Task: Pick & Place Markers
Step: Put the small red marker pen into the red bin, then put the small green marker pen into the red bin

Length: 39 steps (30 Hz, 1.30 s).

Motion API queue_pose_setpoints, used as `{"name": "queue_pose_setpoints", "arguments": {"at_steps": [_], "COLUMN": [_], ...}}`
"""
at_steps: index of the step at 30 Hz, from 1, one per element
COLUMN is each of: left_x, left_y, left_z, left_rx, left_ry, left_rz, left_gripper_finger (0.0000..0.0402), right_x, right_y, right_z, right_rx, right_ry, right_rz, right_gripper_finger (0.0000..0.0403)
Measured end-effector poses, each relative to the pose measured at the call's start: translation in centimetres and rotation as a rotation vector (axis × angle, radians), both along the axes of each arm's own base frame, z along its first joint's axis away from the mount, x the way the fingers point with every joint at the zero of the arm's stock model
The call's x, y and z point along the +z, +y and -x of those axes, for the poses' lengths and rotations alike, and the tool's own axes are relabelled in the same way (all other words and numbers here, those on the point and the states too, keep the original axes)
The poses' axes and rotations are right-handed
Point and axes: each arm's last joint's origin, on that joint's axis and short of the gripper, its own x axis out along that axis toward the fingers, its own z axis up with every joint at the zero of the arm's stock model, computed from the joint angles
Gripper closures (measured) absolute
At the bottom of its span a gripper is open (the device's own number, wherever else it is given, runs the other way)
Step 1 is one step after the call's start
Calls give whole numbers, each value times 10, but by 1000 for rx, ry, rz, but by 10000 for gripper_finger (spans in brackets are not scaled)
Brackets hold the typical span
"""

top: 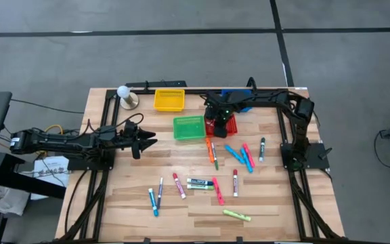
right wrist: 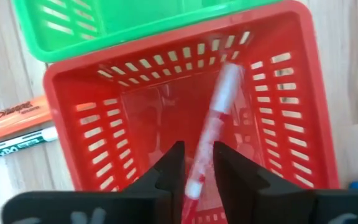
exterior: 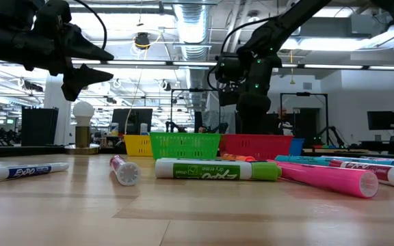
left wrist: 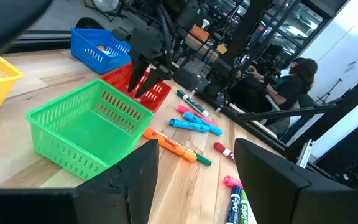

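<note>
Red basket (right wrist: pixel 191 118) sits under the right gripper (right wrist: pixel 197 171), whose fingers stand slightly parted around a red marker (right wrist: pixel 213 134) tipping into it; 1 risk: it catches the rim and bounces out beside the green basket (top: pixel 189 128). Left gripper (top: pixel 143 139) waits open, well apart; loose markers (top: pixel 208 184) lie on the table (top: pixel 120 203) with free room toward its near edge.

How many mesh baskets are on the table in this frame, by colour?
Yellow basket: 1
Green basket: 1
Red basket: 1
Blue basket: 1
Total: 4
</note>
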Motion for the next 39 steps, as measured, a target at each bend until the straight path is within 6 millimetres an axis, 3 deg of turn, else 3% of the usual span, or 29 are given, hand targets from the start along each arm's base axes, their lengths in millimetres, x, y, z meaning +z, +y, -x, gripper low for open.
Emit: {"name": "queue_pose_setpoints", "arguments": {"at_steps": [5,8,16,22,28,34,39], "left_x": [0,0,1,1,1,1,1], "left_y": [0,0,0,0,0,0,0], "left_z": [0,0,0,0,0,0,0], "left_rx": [0,0,0,0,0,0,0], "left_ry": [0,-1,-5,-7,-8,-8,-9], "left_rz": [0,0,0,0,-1,-1,-1], "left_gripper_finger": [192,192,192,192,192,192,192], "right_x": [3,15,78,133,172,185,183], "right_y": [0,-1,7,48,100,148,179], "right_z": [0,-3,-5,13,32,41,41], "right_rx": [-11,-30,-42,7,52,92,91], "right_ry": [12,20,6,-97,-193,-221,-190], "right_rz": [-6,-14,-18,-24,-48,-97,-142], "right_gripper_finger": [295,286,285,284,284,284,284]}}
